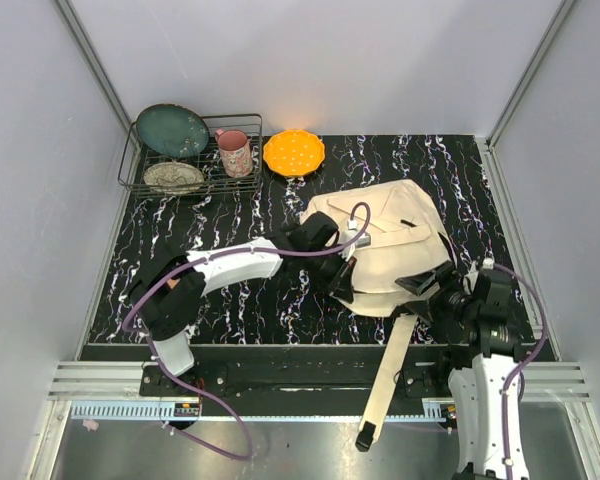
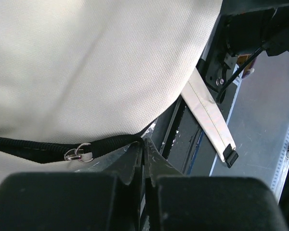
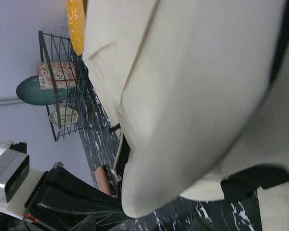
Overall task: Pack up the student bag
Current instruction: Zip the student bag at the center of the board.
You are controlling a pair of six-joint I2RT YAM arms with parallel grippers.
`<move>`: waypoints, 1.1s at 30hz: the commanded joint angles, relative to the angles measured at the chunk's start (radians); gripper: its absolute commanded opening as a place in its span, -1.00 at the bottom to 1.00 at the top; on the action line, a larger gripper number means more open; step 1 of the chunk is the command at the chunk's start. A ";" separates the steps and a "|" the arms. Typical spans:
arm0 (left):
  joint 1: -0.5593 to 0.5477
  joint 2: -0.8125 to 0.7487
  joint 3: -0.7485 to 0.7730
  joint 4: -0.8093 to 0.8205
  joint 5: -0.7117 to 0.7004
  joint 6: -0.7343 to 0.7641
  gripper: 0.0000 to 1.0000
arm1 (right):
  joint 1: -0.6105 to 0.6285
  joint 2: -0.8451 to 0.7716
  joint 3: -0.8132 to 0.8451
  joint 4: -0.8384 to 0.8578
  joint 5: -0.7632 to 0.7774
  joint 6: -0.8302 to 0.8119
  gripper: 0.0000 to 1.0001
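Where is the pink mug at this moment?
In the top view, the pink mug stands at the back left of the table, in the right end of the wire rack, between the teal plate and the orange dish.

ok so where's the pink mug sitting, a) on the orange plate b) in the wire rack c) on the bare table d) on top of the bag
b: the pink mug stands inside the wire rack, at the end nearest the orange plate, which lies bare beside it.

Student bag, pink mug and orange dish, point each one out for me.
student bag (image 1: 390, 255), top view, middle of its cream canvas.
pink mug (image 1: 236, 153), top view, its side.
orange dish (image 1: 294, 152), top view, its centre.
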 commanded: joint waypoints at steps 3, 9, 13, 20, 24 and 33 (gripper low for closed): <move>-0.065 -0.003 0.060 0.017 -0.004 -0.022 -1.00 | 0.022 -0.089 -0.132 0.046 -0.027 0.223 0.62; -0.113 -0.007 0.091 0.089 0.017 -0.069 -1.00 | 0.069 -0.026 -0.108 0.164 0.015 0.289 0.59; -0.137 0.035 0.159 0.136 0.022 -0.100 -1.00 | 0.168 0.026 -0.097 0.265 0.097 0.349 0.49; -0.166 0.123 0.284 0.124 0.023 -0.106 -1.00 | 0.246 0.213 -0.079 0.422 0.169 0.334 -0.96; -0.160 0.069 0.224 0.072 -0.069 -0.079 -1.00 | 0.246 0.230 0.041 0.255 0.430 0.165 -1.00; -0.024 -0.041 -0.020 0.100 -0.222 -0.105 -1.00 | 0.248 0.287 0.127 0.124 0.558 -0.113 -1.00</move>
